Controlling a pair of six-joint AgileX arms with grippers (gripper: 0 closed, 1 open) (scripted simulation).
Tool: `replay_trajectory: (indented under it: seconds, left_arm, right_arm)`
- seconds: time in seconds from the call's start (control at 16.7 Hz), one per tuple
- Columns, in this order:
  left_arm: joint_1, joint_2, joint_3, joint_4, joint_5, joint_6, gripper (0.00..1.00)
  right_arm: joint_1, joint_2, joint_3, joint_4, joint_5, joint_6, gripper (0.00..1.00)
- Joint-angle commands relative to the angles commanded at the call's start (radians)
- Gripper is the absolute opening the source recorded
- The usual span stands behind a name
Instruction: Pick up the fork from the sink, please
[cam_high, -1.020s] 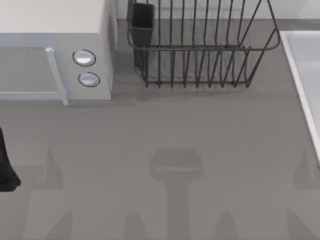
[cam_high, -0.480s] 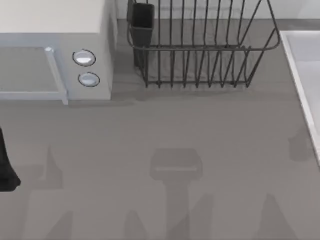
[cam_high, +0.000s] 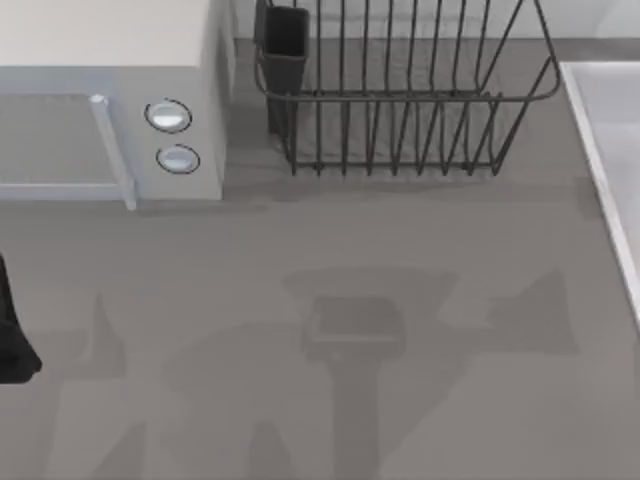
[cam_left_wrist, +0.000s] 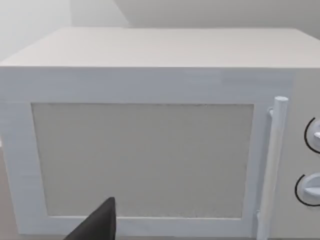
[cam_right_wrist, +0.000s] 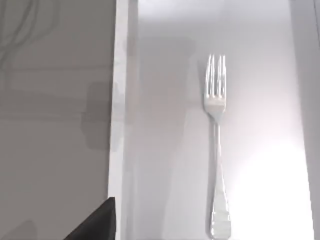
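Shadows on the table (cam_high: 320, 250) have shifted since the earlier top views, spreading wider across its middle toward the sink (cam_high: 600, 150), so the right arm is judged to have swung that way. Inside the sink, the fork (cam_right_wrist: 216, 150) is seen lying flat on the basin floor, well clear of the rim, its long axis parallel to that rim. A dark part of the right arm is glimpsed above the rim beside it; whether its claw is open cannot be told. The left arm (cam_high: 12, 330) is parked near the microwave (cam_high: 110, 60), its claw likewise undetermined.

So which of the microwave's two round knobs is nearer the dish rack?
Neither clearly; the knobs sit one above the other on the microwave's upright front, about equally far from the dish rack.
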Motion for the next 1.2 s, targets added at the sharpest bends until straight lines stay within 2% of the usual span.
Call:
replay_trajectory:
  seconds: [0.36, 0.66, 0.9, 1.2]
  left_arm:
    - [0.000, 0.000, 0.000, 0.000, 0.000, 0.000, 1.00]
    - [0.000, 0.000, 0.000, 0.000, 0.000, 0.000, 1.00]
    - [0.000, 0.000, 0.000, 0.000, 0.000, 0.000, 1.00]
    - [0.000, 0.000, 0.000, 0.000, 0.000, 0.000, 1.00]
  right_arm:
    - [-0.052, 0.587, 0.525, -0.317, 0.002, -0.046, 1.00]
    - [-0.088, 0.941, 0.836, -0.498, 0.007, -0.066, 1.00]
    - [-0.102, 1.062, 0.948, -0.557, 0.010, -0.071, 1.00]
    - [-0.097, 1.066, 0.949, -0.557, 0.009, -0.070, 1.00]
